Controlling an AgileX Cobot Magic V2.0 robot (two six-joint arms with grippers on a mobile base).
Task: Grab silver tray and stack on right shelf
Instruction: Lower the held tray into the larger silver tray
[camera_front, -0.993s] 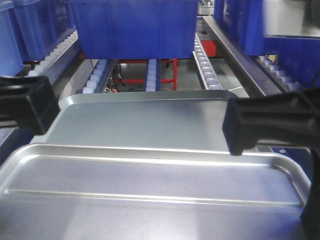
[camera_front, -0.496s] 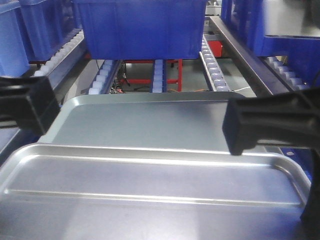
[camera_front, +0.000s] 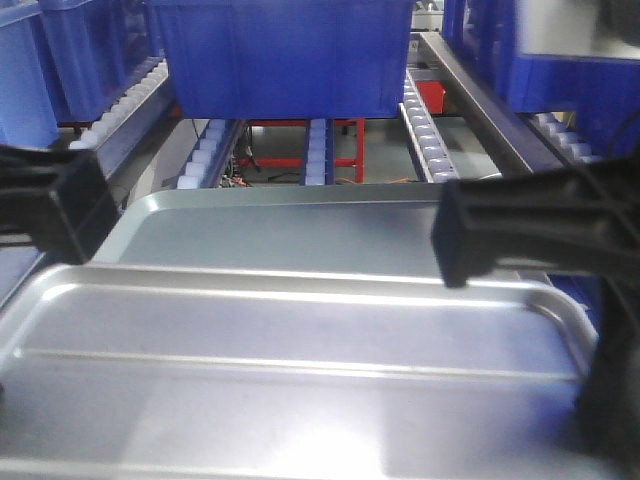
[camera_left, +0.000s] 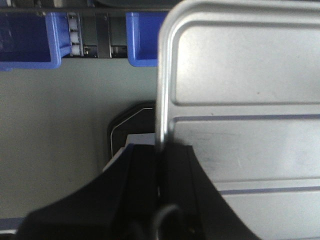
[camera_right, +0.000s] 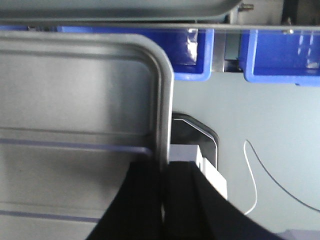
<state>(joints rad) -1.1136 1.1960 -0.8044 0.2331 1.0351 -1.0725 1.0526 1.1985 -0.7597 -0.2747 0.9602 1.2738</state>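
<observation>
Steel-framed roller rack (camera_front: 425, 130) straight ahead: three long rails of small white rollers, red frame (camera_front: 350, 150) visible below. Large blue plastic bin (camera_front: 280, 55) sits across rails toward rack's far end. Dull grey smooth-based metal tray (camera_front: 280, 235) lies flat across rack's near edge, covering rail ends. Left-hand roller rail (camera_front: 120, 115) carries more blue bins (camera_front: 60, 50). Right shelf (camera_front: 560, 138), white rollers, blue plastic bin (camera_front: 570, 75) on it near front edge.

Blue bins (camera_front: 290, 60), grey floor (camera_left: 55, 125)
</observation>
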